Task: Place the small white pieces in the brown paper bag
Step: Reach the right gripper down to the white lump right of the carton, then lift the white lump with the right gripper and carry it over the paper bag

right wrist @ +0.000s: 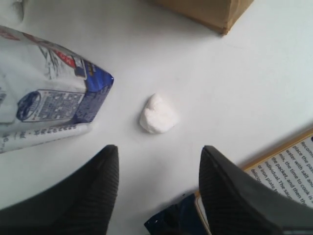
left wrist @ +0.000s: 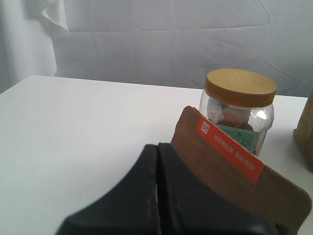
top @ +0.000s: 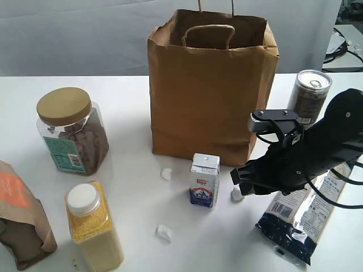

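Hovering above a white piece (right wrist: 157, 114) beside the carton (top: 205, 180), front-right of the bench (top: 136, 195), right gripper (right wrist: 159, 161) was released, left gripper (left wrist: 157, 156) clenched.

tall brown kraft paper bag (top: 210, 96): matt, creased, twisted paper handles. small white pebble-like lump (right wrist: 157, 115): chalky, rough, matt. white tabletop (top: 130, 96): smooth, low sheen. clear plastic jar with mustard lid (top: 72, 131): glossy walls, satin lid. silver metal can (top: 309, 93): shiny top. small white-and-blue carton (top: 205, 180): coated card, slight gloss. dark blue noodle packet (top: 292, 218): crinkly glossy film. brown pouch with orange label (top: 20, 221): matt paper. right gripper (right wrist: 159, 152) fingers (right wrist: 98, 191): black, finely ribbed, matt.
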`<state>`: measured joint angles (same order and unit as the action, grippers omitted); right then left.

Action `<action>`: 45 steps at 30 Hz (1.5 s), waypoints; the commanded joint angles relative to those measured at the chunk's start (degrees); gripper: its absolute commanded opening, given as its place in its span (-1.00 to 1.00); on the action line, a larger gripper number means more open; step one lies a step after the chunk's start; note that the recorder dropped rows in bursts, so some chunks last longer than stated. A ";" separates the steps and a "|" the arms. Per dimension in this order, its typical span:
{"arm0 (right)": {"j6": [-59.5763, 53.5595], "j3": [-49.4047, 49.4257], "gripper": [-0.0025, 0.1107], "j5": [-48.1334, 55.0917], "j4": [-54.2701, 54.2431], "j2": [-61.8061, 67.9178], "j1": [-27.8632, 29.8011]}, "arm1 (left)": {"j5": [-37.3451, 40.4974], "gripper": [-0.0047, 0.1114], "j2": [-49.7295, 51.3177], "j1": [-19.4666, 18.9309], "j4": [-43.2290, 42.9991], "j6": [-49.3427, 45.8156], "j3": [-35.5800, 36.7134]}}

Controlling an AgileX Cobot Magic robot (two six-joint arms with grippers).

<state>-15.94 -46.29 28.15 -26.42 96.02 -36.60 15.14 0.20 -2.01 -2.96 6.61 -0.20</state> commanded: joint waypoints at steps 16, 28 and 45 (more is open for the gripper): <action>-0.36 -0.48 -0.11 -5.42 -2.53 3.88 -0.93 | -0.24 -0.92 -0.20 0.31 0.45 0.29 0.20; -0.78 -0.48 -0.13 -10.55 -2.65 9.08 -1.74 | -0.24 -0.92 -0.20 0.31 0.45 0.29 0.20; 1.03 1.33 -0.96 -12.99 -2.65 7.19 -3.49 | -0.24 -0.92 -0.20 0.31 0.45 0.29 0.20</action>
<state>-16.12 -46.73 14.66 -28.99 105.80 -39.92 15.14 0.20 -2.01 -2.96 6.61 -0.20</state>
